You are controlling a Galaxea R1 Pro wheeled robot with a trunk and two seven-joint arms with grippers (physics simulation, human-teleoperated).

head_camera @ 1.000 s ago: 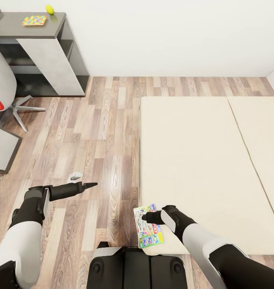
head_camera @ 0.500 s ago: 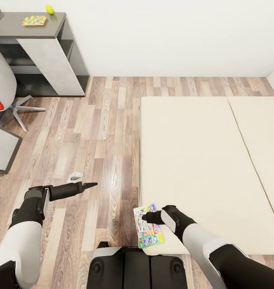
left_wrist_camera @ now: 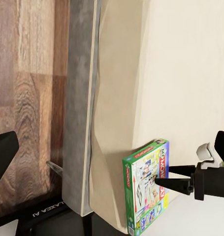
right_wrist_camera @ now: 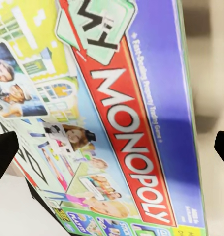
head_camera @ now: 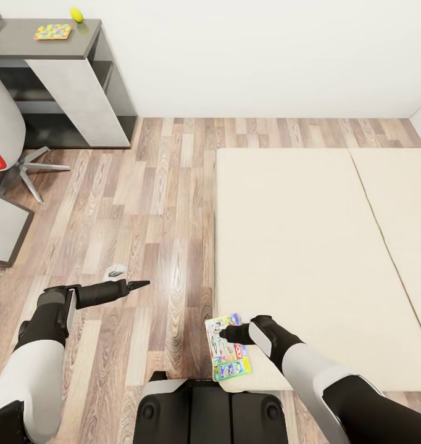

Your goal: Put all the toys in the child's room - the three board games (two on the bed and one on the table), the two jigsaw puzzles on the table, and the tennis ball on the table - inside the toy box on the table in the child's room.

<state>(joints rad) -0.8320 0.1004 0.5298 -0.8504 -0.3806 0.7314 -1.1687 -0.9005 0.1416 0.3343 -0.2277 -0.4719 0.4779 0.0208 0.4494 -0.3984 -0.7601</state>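
Hovering over the Monopoly box (head_camera: 228, 347), the right gripper (head_camera: 226, 335) has its jaws spread wide: in the right wrist view the two dark fingertips (right_wrist_camera: 3, 155) sit at opposite edges of the frame with the printed lid between them, so nothing is gripped yet. The box lies flat on the bed (head_camera: 309, 246), at the mattress corner beside the floor (head_camera: 142, 203), directly under the jaws. From the left wrist view the right fingers look very close to the lid, but I cannot tell whether they touch it.

The left gripper (head_camera: 136, 284) hangs over the floor, well apart from the box. In its own wrist view two dark fingertips show at opposite edges of the frame with floor, bed and the box in view between them, so it looks open and empty.

The risks, as I judge them:
- The box is flat and wide; closing across its face would only skid over the lid. The jaws need an edge between them.
- It sits at the mattress edge, so a push from the fingers could slide it off onto the floor.
- The soft mattress may give under pressure, tilting the box away from the jaws.

A puzzle (head_camera: 53, 31) and the ball (head_camera: 77, 13) wait on the table (head_camera: 25, 46), far beyond the jaws.
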